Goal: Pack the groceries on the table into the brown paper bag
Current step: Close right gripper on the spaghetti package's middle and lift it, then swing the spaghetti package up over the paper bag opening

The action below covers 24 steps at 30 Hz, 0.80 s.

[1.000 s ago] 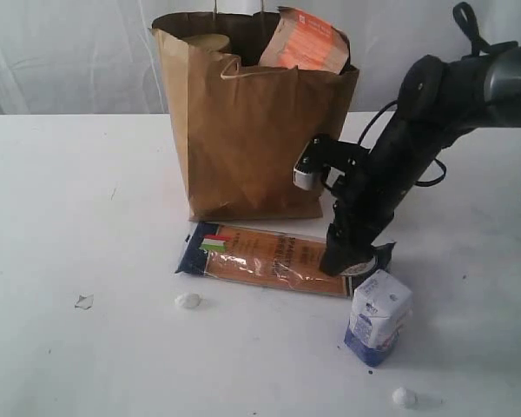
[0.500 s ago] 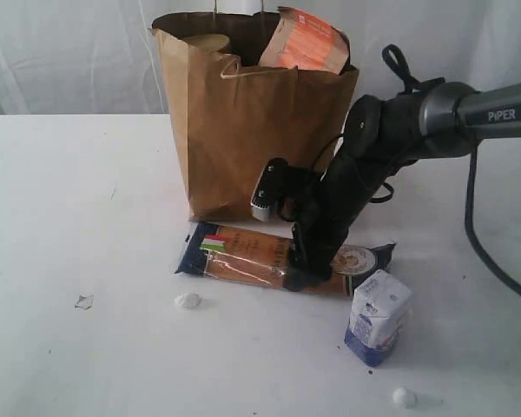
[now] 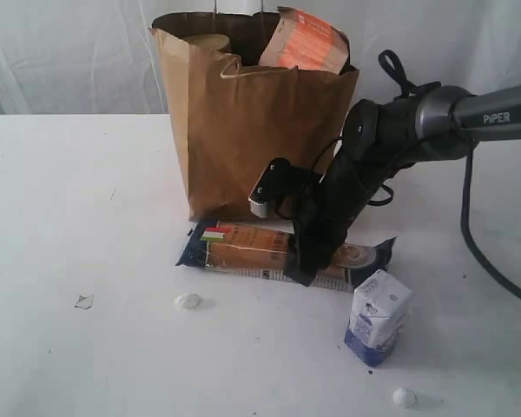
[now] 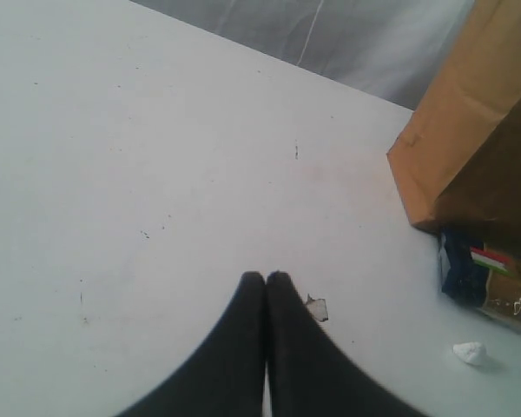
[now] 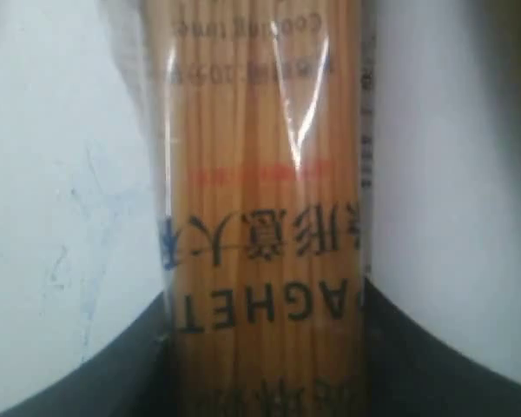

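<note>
Now | right fingers (image 5: 113, 373) clamped across spaghetti packet (image 3: 243, 248) near mid-length, likely for balanced lift into brown paper bag (image 3: 243, 139) | left fingers (image 4: 247, 339) pressed together, parked over worktop (image 4: 113, 174)

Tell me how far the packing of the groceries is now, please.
Done: the brown pouch with orange label and a round lid show in the top of the brown paper bag. In hand: the right gripper grips the spaghetti packet, lying on the table. Left: that packet and the small white-blue carton.
</note>
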{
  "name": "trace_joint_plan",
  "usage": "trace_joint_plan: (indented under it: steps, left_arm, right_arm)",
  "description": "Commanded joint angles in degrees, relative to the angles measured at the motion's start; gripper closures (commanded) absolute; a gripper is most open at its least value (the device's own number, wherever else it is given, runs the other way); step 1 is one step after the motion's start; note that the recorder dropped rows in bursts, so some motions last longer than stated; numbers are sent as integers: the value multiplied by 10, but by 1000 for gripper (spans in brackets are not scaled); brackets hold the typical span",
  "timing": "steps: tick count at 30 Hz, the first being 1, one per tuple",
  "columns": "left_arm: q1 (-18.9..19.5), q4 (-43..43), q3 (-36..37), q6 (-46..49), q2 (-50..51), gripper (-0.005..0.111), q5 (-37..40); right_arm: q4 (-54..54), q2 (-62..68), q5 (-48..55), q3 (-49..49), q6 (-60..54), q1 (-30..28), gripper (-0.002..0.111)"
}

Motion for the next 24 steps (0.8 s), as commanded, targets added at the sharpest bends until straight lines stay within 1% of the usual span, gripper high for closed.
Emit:
trace_joint_plan:
  steps: [1, 8, 17, 19, 22, 24]
  left_arm:
    - [1, -4, 2, -3, -2, 107, 2]
    - [1, -4, 2, -3, -2, 107, 2]
    - [1, -4, 2, -3, -2, 107, 2]
    - [1, -4, 2, -3, -2, 107, 2]
    - [1, -4, 2, -3, -2, 107, 2]
    - [1, -4, 2, -3, -2, 107, 2]
  right_arm:
    - [-2, -42, -28, 1, 34, 1, 108]
    - [9, -108, -5, 1, 34, 9, 108]
    - [19, -125, 17, 1, 33, 15, 108]
    - [31, -138, 39, 1, 33, 23, 108]
    - [31, -170, 87, 1, 32, 56, 108]
    - [31, -191, 85, 1, 32, 76, 108]
